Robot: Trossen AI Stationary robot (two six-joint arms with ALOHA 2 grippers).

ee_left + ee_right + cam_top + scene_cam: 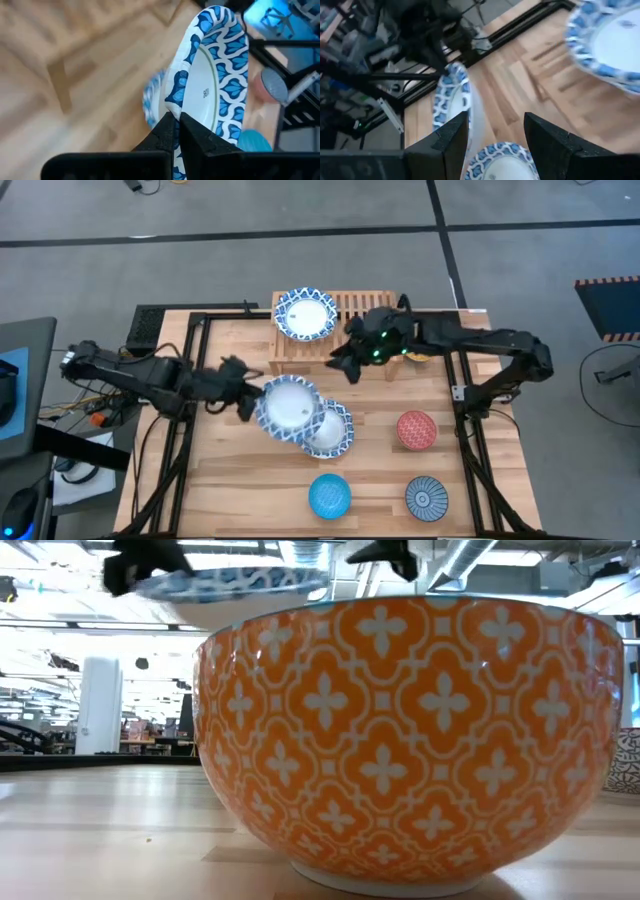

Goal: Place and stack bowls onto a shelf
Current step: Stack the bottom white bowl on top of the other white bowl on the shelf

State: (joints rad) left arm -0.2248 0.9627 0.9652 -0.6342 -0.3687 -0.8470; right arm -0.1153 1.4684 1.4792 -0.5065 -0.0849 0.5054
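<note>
My two arms are dark and jointed, my right wrist glows with small green lights, and each end effector [495, 142] carries two blunt black fingers.

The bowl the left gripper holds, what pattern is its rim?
Blue leaf-like shapes on white, clearest in the left wrist view.

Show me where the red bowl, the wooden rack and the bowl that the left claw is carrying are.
red bowl [416, 429]: high view, on its inside centre.
wooden rack [362, 304]: high view, on its bare slatted top.
carried white bowl with blue rim [288, 404]: high view, on its white inside; left gripper [244, 402] pinches its rim.
</note>
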